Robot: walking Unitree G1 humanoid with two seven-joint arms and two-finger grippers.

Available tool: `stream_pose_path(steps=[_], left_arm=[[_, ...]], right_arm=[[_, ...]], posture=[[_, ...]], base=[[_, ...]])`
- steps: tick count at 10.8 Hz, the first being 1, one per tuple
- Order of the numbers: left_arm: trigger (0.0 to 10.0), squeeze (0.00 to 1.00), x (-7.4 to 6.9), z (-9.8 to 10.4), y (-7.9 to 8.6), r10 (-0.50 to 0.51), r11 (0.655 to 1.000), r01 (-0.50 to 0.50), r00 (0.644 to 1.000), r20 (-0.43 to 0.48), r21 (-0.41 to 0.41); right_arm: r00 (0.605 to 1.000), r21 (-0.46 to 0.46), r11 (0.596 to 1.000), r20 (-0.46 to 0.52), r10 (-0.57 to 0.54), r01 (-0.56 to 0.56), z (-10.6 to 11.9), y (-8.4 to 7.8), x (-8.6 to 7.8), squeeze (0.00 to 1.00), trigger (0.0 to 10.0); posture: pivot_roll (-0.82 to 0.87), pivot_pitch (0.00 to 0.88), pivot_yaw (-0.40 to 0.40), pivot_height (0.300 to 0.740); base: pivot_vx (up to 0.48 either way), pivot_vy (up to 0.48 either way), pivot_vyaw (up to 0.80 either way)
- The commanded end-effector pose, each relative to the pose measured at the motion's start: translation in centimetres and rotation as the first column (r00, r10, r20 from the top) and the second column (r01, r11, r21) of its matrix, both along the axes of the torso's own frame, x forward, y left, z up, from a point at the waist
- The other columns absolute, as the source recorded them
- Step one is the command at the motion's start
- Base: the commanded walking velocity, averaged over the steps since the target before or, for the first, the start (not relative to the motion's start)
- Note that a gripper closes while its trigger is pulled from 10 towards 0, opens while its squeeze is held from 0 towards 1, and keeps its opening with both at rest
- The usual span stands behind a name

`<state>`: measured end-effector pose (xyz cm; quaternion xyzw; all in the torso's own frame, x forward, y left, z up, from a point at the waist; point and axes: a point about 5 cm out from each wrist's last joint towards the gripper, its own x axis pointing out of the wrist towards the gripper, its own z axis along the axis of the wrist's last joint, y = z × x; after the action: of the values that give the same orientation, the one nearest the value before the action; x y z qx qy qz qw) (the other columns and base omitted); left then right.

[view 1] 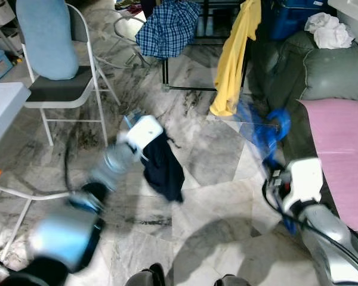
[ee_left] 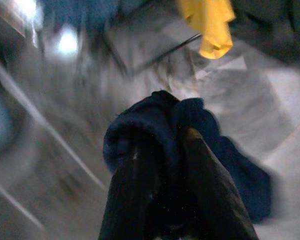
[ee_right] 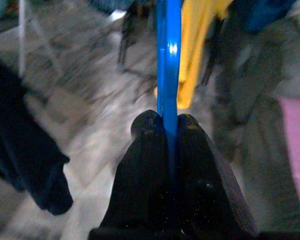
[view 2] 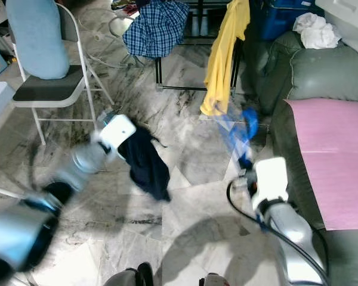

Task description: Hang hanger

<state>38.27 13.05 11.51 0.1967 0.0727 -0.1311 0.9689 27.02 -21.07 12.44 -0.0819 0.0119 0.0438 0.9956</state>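
Your right gripper (ee_right: 165, 125) has its two black fingers pressed tight on the blue hanger (ee_right: 168, 55). The hanger sticks up and away from the fingers, out toward the yellow shirt (view 1: 234, 56) and the black rack (view 1: 185, 86) it hangs on. In the head views the hanger is a blue blur just beside the green couch (view 1: 328, 71).

Your left gripper (ee_left: 166, 150) is pinching a dark blue cloth (ee_left: 155, 125). The cloth hangs down loose over the marble floor (view 1: 209, 161), near the white folding chair (view 1: 71, 89).

So here is how far you are, as best I can judge. The hanger is picked up. The cloth is picked up too. But the hanger is not on the rack yet, and the cloth is not on the hanger. You need to bring the hanger to the rack and hook it on.

Some things are hard to see. Both arms are smeared with blur. You cannot make out the hanger's hook or its full shape. The top bar of the rack is cut off. A checked shirt (view 1: 167, 27) hangs there too, and I cannot tell how much room is left.
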Motion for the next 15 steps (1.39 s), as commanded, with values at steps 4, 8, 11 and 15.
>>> stream_pose_path(steps=[4, 8, 11, 15], left_arm=[[10.0, 0.0, -1.0, -0.8, -1.8, -0.331, 0.943, 0.323, 0.931, -0.152, -0.077], [10.0, 0.0, -0.9, 3.8, 0.2, -0.721, 0.267, 0.512, 0.668, -0.183, 0.816], [10.0, 0.0, 0.6, 7.2, -0.5, -0.761, 0.06, 0.242, 0.639, -0.113, 0.968], [10.0, 0.0, 1.0, 8.3, -1.4, -0.816, -0.015, 0.072, 0.575, -0.054, 0.997]], right_arm=[[0.991, -0.01, 0.998, 0.119, -0.067, 0.069, 1.4, 0.7, 1.8, 0.0, 10.0], [0.996, 0.001, 1.0, 0.08, 0.029, -0.029, 0.5, 1.3, 0.6, 0.0, 10.0], [0.987, 0.001, 0.987, 0.021, 0.158, -0.158, 0.3, 1.2, 0.0, 0.0, 10.0], [0.913, 0.039, 0.919, -0.108, 0.393, -0.391, -0.8, 2.6, -2.2, 0.0, 10.0]], posture=[[-0.24, 0.169, 0.088, 0.74], [-0.25, 0.187, 0.095, 0.74], [-0.25, 0.207, 0.105, 0.74], [-0.26, 0.22, 0.128, 0.74]], base=[[0.0, 0.0, 0.0], [0.0, 0.0, 0.0], [0.0, 0.0, 0.0], [0.0, 0.0, 0.0]])
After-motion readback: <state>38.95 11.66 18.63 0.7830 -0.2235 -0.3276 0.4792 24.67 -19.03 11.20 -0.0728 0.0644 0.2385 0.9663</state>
